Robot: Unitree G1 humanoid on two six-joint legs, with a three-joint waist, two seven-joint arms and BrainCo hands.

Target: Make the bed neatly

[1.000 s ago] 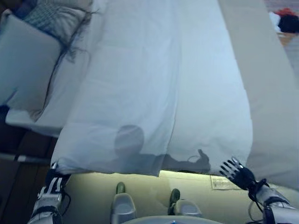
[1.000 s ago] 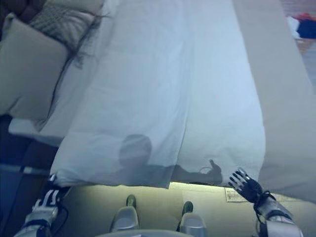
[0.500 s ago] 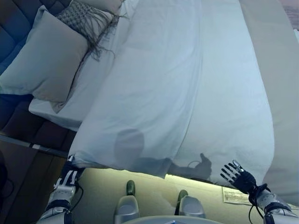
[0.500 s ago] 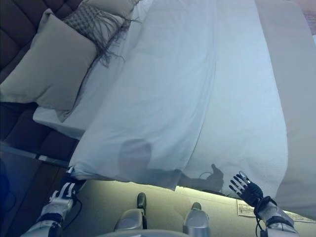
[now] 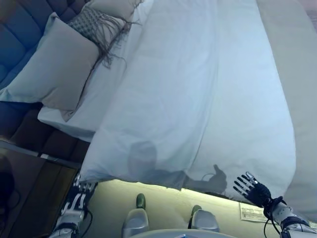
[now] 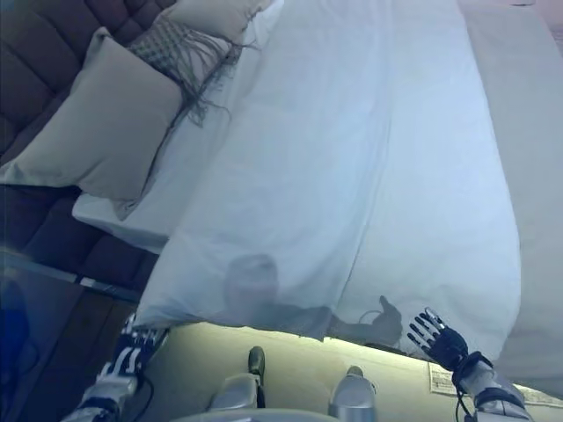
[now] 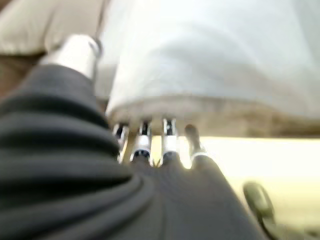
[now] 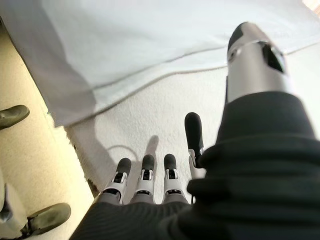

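A white duvet (image 5: 188, 89) lies spread along the bed, its near hem hanging over the mattress edge. My left hand (image 5: 77, 201) is just below the duvet's near left corner (image 7: 165, 95), with its fingers (image 7: 142, 145) straight and pointing up at the hem. My right hand (image 5: 252, 188) hovers by the near right part of the hem, fingers spread and holding nothing. In the right wrist view its fingers (image 8: 145, 175) reach over a white blanket (image 8: 165, 120), short of the duvet edge (image 8: 150, 45).
A beige pillow (image 5: 54, 69) and a fringed patterned cushion (image 5: 94, 22) lean at the dark tufted headboard (image 5: 20, 29), upper left. A beige cover (image 5: 292, 59) runs along the duvet's right side. Dark wood (image 5: 29, 188) lies left of the bed's corner.
The whole picture has shifted, so the camera has turned toward the headboard and pillows. Both hands have moved a little but are still by the duvet's near hem.
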